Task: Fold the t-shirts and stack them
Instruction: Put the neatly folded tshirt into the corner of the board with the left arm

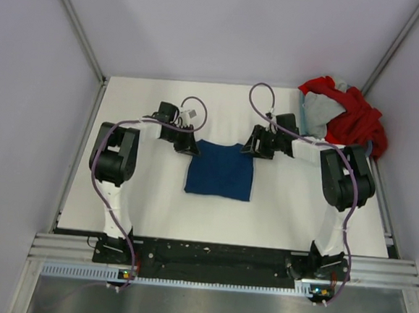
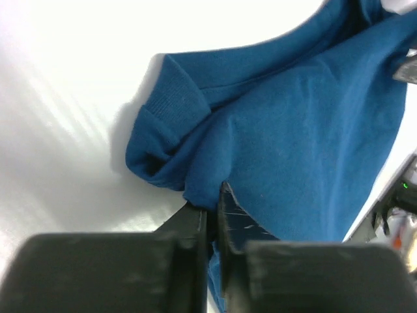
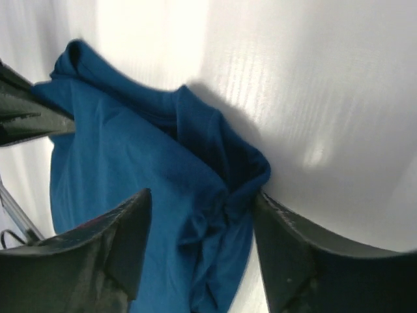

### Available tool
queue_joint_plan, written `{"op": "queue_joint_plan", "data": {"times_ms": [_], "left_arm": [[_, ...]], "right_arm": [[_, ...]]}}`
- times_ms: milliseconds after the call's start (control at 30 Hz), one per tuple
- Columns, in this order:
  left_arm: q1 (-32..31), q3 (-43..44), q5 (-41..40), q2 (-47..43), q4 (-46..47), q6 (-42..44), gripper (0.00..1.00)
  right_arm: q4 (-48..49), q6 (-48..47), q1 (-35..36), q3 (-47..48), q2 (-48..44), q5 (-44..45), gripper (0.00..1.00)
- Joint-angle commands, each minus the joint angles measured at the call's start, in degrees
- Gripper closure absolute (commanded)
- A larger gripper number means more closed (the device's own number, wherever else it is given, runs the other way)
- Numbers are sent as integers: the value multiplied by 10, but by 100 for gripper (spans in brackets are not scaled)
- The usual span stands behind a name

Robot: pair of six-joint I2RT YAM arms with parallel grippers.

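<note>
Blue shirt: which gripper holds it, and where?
The left gripper is shut on the far-left corner of the blue shirt; the right gripper is open astride the far-right corner, holding nothing.

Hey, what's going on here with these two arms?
Two robot arms are working on a blue t-shirt on the white table. The left hand is pinched shut on one far corner. The right hand is open around the other corner. Red and grey shirts lie heaped at the far right.
</note>
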Motion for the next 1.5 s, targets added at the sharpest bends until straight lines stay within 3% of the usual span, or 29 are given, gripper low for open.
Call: {"op": "queue_joint_plan", "data": {"times_ms": [0, 33, 67, 233, 267, 367, 533, 800, 900, 1067, 1167, 1300, 1367, 1467], "left_arm": [[-7, 4, 21, 33, -12, 7, 100], [-5, 3, 20, 30, -17, 17, 100], [-4, 3, 21, 24, -23, 29, 100], [26, 7, -16, -10, -101, 110, 100], [38, 12, 18, -11, -124, 146, 100], [64, 43, 7, -20, -220, 216, 100], [116, 64, -90, -48, -311, 336, 100], [275, 107, -226, -41, -398, 535, 100], [325, 98, -314, -42, -380, 596, 100], [366, 78, -464, -39, -268, 675, 100], [372, 83, -505, -29, -204, 700, 100], [372, 140, -500, 2, -207, 672, 100], [372, 151, -501, 3, -206, 655, 89], [372, 151, -509, -7, -200, 614, 62]], "right_arm": [[-39, -26, -5, 16, -48, 55, 24], [-53, -26, -8, 11, -63, 71, 10], [-69, -30, -9, 7, -83, 87, 1], [-125, -68, -8, -28, -197, 137, 1], [-134, -78, -9, -34, -220, 142, 1], [-171, -111, -9, -47, -283, 143, 1], [-204, -160, -9, -69, -350, 156, 1], [-229, -207, -8, -78, -388, 143, 1], [-233, -218, -9, -85, -390, 144, 1], [-234, -229, -9, -86, -388, 144, 1], [-234, -236, -8, -84, -385, 147, 1], [-234, -237, -9, -81, -385, 150, 1], [-233, -239, -9, -84, -388, 149, 1], [-234, -241, -8, -86, -392, 150, 1]]}}
